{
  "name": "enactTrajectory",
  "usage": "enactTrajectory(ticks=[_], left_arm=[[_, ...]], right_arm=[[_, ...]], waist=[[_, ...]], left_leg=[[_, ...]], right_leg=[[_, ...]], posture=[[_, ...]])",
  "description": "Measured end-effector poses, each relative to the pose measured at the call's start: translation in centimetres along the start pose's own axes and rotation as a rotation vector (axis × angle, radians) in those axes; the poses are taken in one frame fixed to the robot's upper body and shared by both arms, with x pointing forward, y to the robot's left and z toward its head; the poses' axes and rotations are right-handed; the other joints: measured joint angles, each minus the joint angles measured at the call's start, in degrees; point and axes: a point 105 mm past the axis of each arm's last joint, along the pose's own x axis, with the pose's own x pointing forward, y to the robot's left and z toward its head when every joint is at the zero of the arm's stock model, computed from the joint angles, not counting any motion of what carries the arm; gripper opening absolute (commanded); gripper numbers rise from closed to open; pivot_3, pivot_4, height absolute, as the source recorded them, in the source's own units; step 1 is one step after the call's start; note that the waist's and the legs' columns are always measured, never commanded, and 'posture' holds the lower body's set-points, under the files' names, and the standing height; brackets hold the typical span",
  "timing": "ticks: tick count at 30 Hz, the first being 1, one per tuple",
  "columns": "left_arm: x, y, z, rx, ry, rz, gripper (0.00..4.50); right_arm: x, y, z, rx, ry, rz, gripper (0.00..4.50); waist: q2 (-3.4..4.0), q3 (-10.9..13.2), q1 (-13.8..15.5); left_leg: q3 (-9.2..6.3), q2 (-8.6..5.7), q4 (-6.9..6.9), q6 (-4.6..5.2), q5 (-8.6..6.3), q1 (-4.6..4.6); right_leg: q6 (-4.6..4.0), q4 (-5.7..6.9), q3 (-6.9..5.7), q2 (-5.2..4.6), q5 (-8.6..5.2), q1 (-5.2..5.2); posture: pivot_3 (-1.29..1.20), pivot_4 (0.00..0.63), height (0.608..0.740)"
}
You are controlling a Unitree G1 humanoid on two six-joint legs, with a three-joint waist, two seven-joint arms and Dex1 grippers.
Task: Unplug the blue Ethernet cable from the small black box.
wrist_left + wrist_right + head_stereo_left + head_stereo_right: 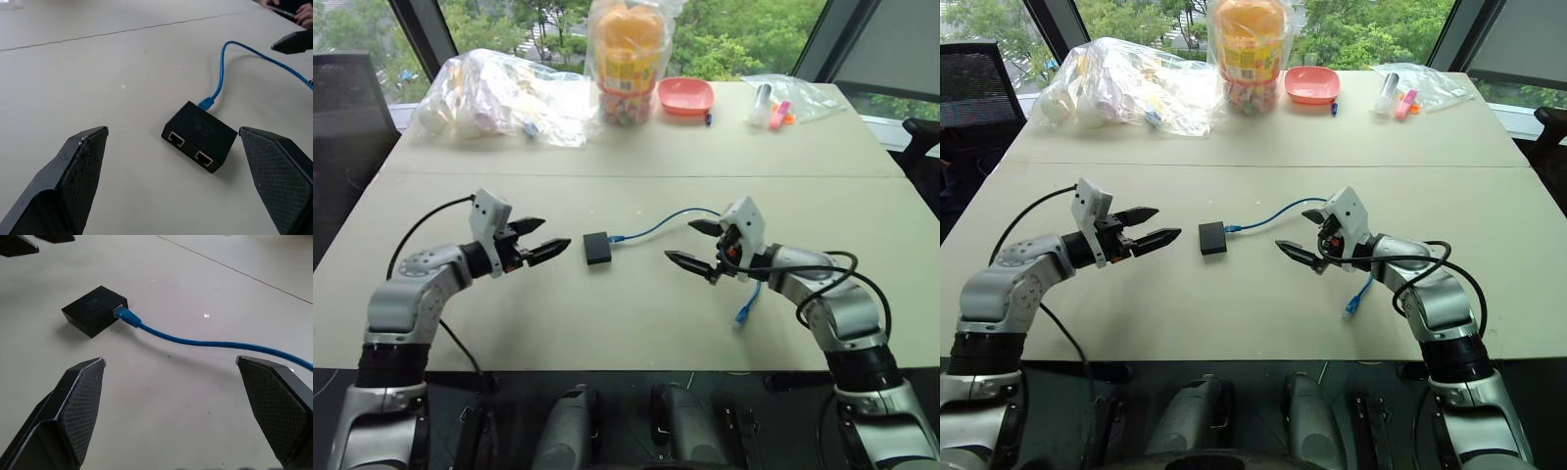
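The small black box (597,247) lies on the table between my two grippers. The blue Ethernet cable (656,224) is plugged into the box's right side, arcs to the right, passes behind my right gripper and ends in a loose plug (742,314) on the table. My left gripper (540,238) hovers open just left of the box, empty. My right gripper (697,244) is open to the right of the box, over the cable, holding nothing. The left wrist view shows the box (199,135) with two empty ports facing it; the right wrist view shows the plug seated in the box (96,310).
At the table's far edge sit a clear bag of items (499,96), a tall bag of snacks (626,59), a pink bowl (685,95) and a small bag with markers (781,101). A seam crosses the table (636,176) behind the box.
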Motion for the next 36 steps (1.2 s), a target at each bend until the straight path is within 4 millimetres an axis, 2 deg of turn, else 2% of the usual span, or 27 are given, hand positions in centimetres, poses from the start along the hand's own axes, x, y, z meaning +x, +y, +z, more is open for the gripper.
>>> enactTrajectory(ticks=[2, 5, 9, 14, 15, 17, 24, 27, 31, 33, 34, 36], left_arm=[[-0.6, -0.2, -0.4, 0.028, 0.069, -0.058, 4.45], [-1.6, -0.7, -0.6, 0.059, 0.139, -0.132, 4.45], [-2.5, -0.6, -0.3, 0.077, 0.170, -0.148, 4.45], [-2.8, -1.0, -0.6, 0.070, 0.152, -0.111, 4.45], [-2.8, -1.2, -1.0, 0.056, 0.147, -0.105, 4.50], [-2.7, -1.5, -1.6, 0.035, 0.144, -0.089, 4.50], [-2.5, -1.7, -2.3, 0.025, 0.141, -0.058, 4.50], [-2.4, -0.8, -2.5, 0.018, 0.141, -0.035, 4.50], [-1.4, 1.3, -2.6, -0.017, 0.122, -0.016, 4.50], [-0.3, 2.0, -1.5, -0.091, 0.054, -0.049, 4.50], [0.6, 2.1, -0.2, -0.159, -0.014, -0.093, 4.50], [1.4, 1.9, 2.2, -0.209, -0.092, -0.181, 4.50]], right_arm=[[1.7, -1.3, 0.2, -0.040, 0.012, 0.007, 4.50], [4.4, -1.9, 0.4, -0.101, 0.026, 0.065, 4.50], [7.3, -0.9, 0.0, -0.135, 0.066, 0.210, 4.50], [9.2, 1.7, -0.6, -0.171, 0.130, 0.413, 4.50], [9.6, 1.9, -0.5, -0.183, 0.134, 0.427, 4.09], [10.1, 1.9, -0.5, -0.218, 0.149, 0.422, 3.64], [11.0, 2.7, -0.8, -0.305, 0.138, 0.428, 0.05], [11.0, 2.2, -0.5, -0.359, 0.127, 0.384, 0.05], [9.2, -1.1, 0.6, -0.559, 0.098, 0.219, 0.05], [7.9, -2.4, 1.6, -0.690, 0.059, 0.130, 0.05], [7.3, -2.8, 2.4, -0.768, 0.020, 0.083, 0.05], [6.9, -2.5, 3.8, -0.864, -0.045, 0.038, 0.05]], waist=[[0.01, 0.01, -0.65], [0.00, 0.02, -0.99], [0.00, 0.04, -1.00], [0.00, 0.04, -1.01], [0.00, 0.04, -1.13], [0.00, 0.03, -1.19], [0.01, 0.03, -1.39], [0.05, 0.05, -1.09], [0.07, 0.06, -0.55], [0.03, 0.03, -0.56], [0.02, 0.03, -0.56], [-0.02, 0.02, -0.99]], left_leg=[[0.02, -0.01, -0.01, 0.00, 0.01, -0.07], [0.02, 0.00, -0.08, 0.00, 0.01, -0.09], [0.02, 0.00, -0.10, 0.00, 0.02, -0.11], [0.04, -0.03, -0.08, 0.00, 0.02, -0.10], [0.05, -0.03, -0.08, 0.00, 0.02, -0.08], [0.02, -0.02, -0.08, -0.07, 0.05, -0.01], [-0.08, 0.04, -0.21, -0.49, 0.11, 0.69], [-0.12, 0.03, -0.21, -0.60, 0.12, 0.74], [-0.10, 0.00, -0.21, -0.65, 0.16, 0.57], [-0.09, -0.03, -0.18, -0.52, 0.24, 0.24], [-0.10, -0.03, -0.16, -0.47, 0.28, -0.10], [0.03, -0.03, -0.15, -0.52, 0.36, -0.39]], right_leg=[[0.00, 0.02, 0.01, 0.02, 0.00, -0.07], [0.01, 0.08, 0.01, 0.05, 0.01, -0.13], [0.05, 0.17, 0.00, 0.10, 0.02, -0.18], [0.11, 0.19, 0.01, 0.08, 0.06, -0.13], [0.09, 0.20, 0.02, 0.04, 0.05, -0.13], [0.06, 0.26, 0.02, 0.04, 0.04, -0.10], [-0.20, 0.30, 0.04, 0.03, 0.13, 0.38], [-0.29, 0.29, 0.04, 0.00, 0.19, 0.39], [-0.30, 0.25, 0.02, -0.05, 0.20, 0.26], [-0.27, 0.32, -0.01, -0.06, 0.22, 0.02], [-0.26, 0.33, -0.05, -0.06, 0.23, -0.26], [-0.01, 0.42, -0.03, 0.00, 0.37, -0.65]], posture=[[0.00, 0.150, 0.740], [0.00, 0.150, 0.740], [0.00, 0.150, 0.740], [0.00, 0.150, 0.740], [0.00, 0.150, 0.740], [0.00, 0.150, 0.740], [0.00, 0.150, 0.740], [0.00, 0.150, 0.740], [0.00, 0.150, 0.740], [0.00, 0.150, 0.740], [0.00, 0.150, 0.740], [0.00, 0.150, 0.740]])
